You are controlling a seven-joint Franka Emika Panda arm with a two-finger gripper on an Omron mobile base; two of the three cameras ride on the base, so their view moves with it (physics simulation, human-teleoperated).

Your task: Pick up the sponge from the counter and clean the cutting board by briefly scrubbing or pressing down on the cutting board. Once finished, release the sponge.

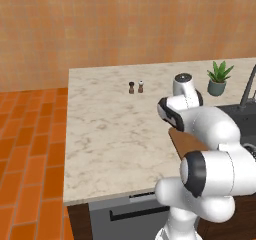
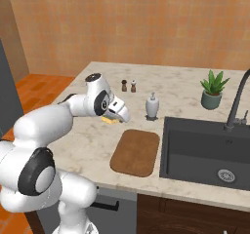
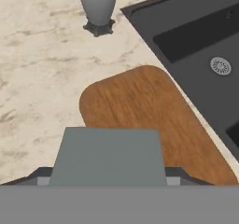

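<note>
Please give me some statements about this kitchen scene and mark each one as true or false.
1. The sponge sits between the fingers of the gripper. True.
2. The cutting board lies inside the sink. False: it lies on the counter, beside the sink.
3. Two small shakers stand on the counter. True.
4. The potted plant stands on the cutting board. False: it stands behind the sink.
</note>
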